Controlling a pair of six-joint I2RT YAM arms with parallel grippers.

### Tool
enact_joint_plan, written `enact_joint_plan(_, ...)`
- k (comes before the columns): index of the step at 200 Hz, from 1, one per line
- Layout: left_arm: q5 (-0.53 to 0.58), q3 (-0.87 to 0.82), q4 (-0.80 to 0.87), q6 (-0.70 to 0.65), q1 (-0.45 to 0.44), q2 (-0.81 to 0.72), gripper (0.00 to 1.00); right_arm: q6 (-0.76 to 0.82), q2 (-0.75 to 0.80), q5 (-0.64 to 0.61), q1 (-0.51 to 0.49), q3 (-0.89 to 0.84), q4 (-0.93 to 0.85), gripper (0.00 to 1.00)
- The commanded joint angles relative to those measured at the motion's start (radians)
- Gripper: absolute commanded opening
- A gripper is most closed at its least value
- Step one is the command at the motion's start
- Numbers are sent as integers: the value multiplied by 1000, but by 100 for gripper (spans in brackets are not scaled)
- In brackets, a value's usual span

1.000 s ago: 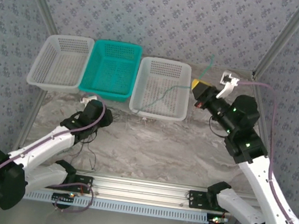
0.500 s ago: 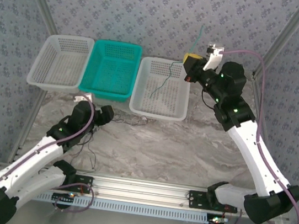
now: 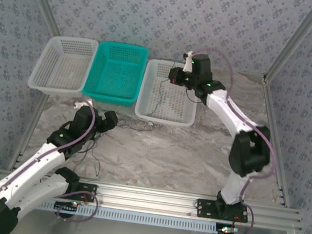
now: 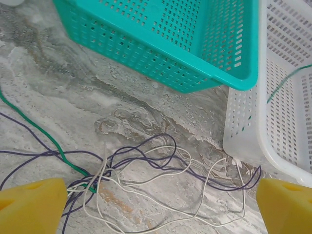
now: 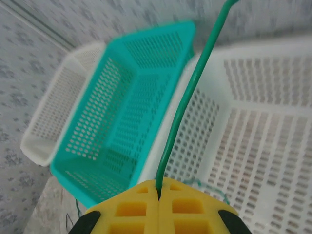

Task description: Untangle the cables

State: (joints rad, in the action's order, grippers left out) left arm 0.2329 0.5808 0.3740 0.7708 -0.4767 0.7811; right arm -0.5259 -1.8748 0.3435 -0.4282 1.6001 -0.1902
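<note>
— Left gripper (image 4: pixel 157 207)?
— Hung low over the table (image 4: pixel 58 87). Spread its yellow fingers (image 4: pixel 29 204) as wide as could be and gripped nothing.
— And between them?
— Found the cables (image 4: pixel 146 165) there. Lay as dark purple-grey and whitish strands, looped over one another on the marble. Sat just in front of the teal basket (image 4: pixel 161 44) and the white basket (image 4: pixel 243 126) beside it. Passed close by the left-hand finger; could not tell whether touching.
— Any green in that knot?
— Saw one green strand (image 4: pixel 48 141). Crossed the marble from the left and ran into the tangle.
— Right gripper (image 5: pixel 158 192)?
— Hovered above the far end of the white basket. Pressed its pads (image 5: pixel 131 207) together and pinched a green cable (image 5: pixel 187 97) between them.
— Led where?
— Ran straight out from between the pads in the wrist view. Seen from above, dropped from the gripper into the white basket and trailed toward its near wall. Could not tell whether joined to the green strand on the table.
— Anything else on the table?
— Noted a third basket (image 3: pixel 63 63), also white. Stood leftmost in the row, next to the teal one, along the far edge.
</note>
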Motion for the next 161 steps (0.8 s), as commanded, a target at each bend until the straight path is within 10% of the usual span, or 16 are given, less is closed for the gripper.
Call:
enact_joint_plan(1, 8, 22, 27, 28, 13, -12, 99, -95, -118, 86, 2, 114, -187, 2)
enact_joint_plan(50, 11, 19, 21, 34, 19, -8, 99, -167, -303, -9, 16, 253, -324, 17)
enact_joint_plan(97, 18, 19, 14, 23, 25, -17, 99, -193, -278, -140, 22, 298, -371, 73)
enact_joint_plan(161, 137, 33, 129, 98, 32, -40, 99, -94, -6, -83, 24, 248, -377, 75)
